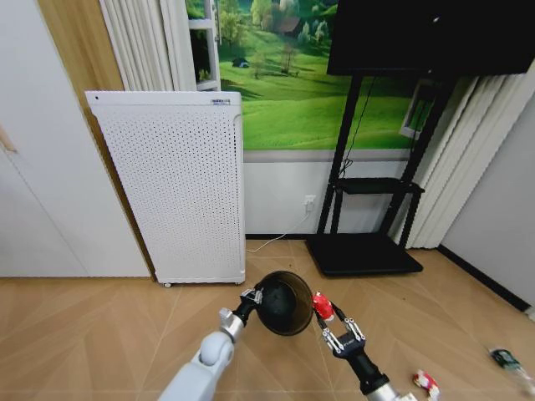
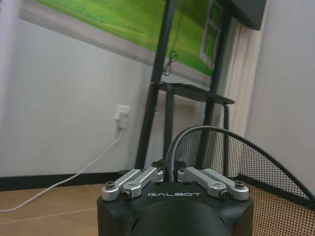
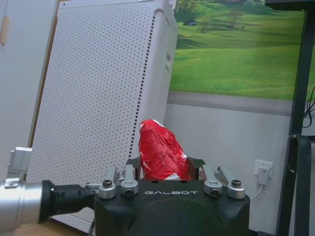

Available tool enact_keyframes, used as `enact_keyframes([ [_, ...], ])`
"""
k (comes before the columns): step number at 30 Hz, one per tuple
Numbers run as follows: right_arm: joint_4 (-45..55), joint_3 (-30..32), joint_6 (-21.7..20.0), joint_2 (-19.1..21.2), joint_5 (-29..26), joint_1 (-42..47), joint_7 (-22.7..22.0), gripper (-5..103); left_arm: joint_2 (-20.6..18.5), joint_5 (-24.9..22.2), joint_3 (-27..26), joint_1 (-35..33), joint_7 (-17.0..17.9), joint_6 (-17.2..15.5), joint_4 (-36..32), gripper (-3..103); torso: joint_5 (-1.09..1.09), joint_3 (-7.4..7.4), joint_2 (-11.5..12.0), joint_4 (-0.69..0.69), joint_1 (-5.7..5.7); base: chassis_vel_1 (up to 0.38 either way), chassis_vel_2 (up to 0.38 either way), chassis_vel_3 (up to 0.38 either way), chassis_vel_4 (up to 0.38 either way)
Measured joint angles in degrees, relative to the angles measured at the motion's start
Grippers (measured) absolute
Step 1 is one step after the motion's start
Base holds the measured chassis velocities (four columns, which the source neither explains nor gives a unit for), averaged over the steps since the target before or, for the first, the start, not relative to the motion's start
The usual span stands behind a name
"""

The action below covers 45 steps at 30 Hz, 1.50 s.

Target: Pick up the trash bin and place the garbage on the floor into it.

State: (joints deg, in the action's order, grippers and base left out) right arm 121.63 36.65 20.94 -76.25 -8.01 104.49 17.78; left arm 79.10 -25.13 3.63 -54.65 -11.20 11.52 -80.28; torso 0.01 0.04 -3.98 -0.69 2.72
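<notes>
Here the right gripper (image 1: pixel 323 317) clamps a red-and-white wrapper (image 1: pixel 321 307), raised just beside the trash bin's (image 1: pixel 284 302) rim. Left gripper (image 1: pixel 253 297) pinches that bin's left rim, holding it tilted above the floor (image 1: pixel 100 334). Another wrapper (image 1: pixel 426 383) and a bottle (image 1: pixel 507 360) lie well right of the bin.

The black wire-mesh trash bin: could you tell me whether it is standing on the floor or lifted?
Lifted. The black wire-mesh trash bin hangs tilted above the tan parquet floor, its rim clamped in the left gripper.
</notes>
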Motion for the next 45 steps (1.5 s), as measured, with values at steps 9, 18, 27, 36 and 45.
enact_keyframes([
  [9,-4.5,-1.0,0.2,-1.2,2.4,-1.0,0.0,50,-1.5,-0.4,3.3,-4.0,-2.8,-0.7,-6.6,7,0.0,0.0,0.0,0.01,0.0,0.0,0.0,0.0,0.0],
  [18,-5.9,-1.3,0.3,-1.7,3.1,-1.1,0.1,63,-4.6,1.9,0.2,-9.1,-4.4,0.4,-9.1,7,-0.02,-0.01,0.0,0.02,0.0,0.0,0.0,0.0,0.0],
  [27,-6.2,-1.3,0.8,-1.7,3.2,-1.1,0.1,95,-2.6,2.6,-1.2,-9.6,-4.3,0.6,-9.6,7,-0.01,-0.01,0.0,0.0,-0.01,0.0,0.0,0.0,0.0],
  [36,-3.1,0.8,0.9,-2.1,-2.0,-1.0,-2.7,100,-2.7,0.6,-5.4,-12.0,-2.3,0.4,-10.9,7,-0.01,-0.01,0.0,0.01,-0.01,0.0,0.0,0.0,0.0],
  [45,-2.4,1.9,0.2,-2.3,-3.3,-1.0,-3.7,100,-3.3,-1.6,-12.7,-15.0,-1.6,0.1,-12.6,7,-0.01,-0.01,0.0,0.02,-0.01,0.0,0.0,0.0,0.0],
])
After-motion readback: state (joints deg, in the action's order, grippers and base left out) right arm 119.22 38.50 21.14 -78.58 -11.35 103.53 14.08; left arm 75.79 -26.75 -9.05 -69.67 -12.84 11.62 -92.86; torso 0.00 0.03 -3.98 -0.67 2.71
